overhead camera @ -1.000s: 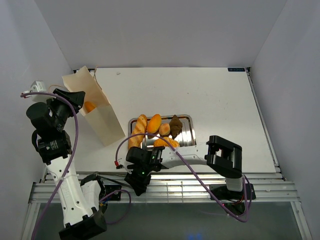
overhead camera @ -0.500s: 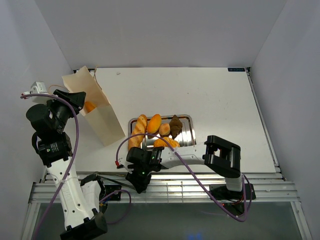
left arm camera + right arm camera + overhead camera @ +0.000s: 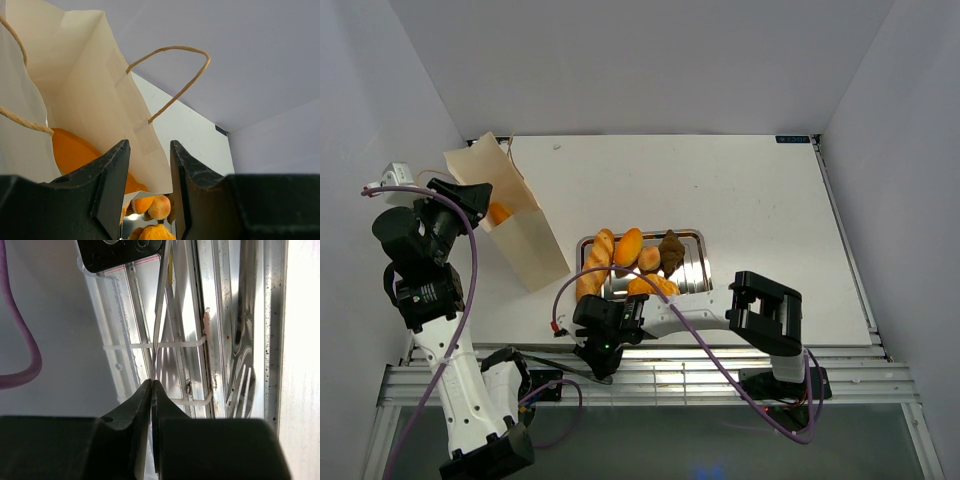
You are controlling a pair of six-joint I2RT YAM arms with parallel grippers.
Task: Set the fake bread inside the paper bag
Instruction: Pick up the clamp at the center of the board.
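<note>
Fake bread (image 3: 632, 262) heaped on steel tray (image 3: 692, 265), one orange loaf (image 3: 70, 152) inside paper bag (image 3: 525, 240) left of the tray, left gripper (image 3: 148, 146) at the bag's mouth — fingers parted, empty, right gripper (image 3: 151, 386) on the tray's near side — pinched tight on thin metal tongs (image 3: 160, 315)

Seen from above, the left arm (image 3: 425, 290) rose from its base at 7 o'clock and bent toward 1 o'clock, the left gripper (image 3: 148, 150) held with fingers parted and nothing between them. The right arm (image 3: 765, 315) folded low toward 9 o'clock. The right gripper (image 3: 151, 384) pointed to 6 o'clock, fingers pinched together on a thin blade of the metal tongs (image 3: 159, 315).
</note>
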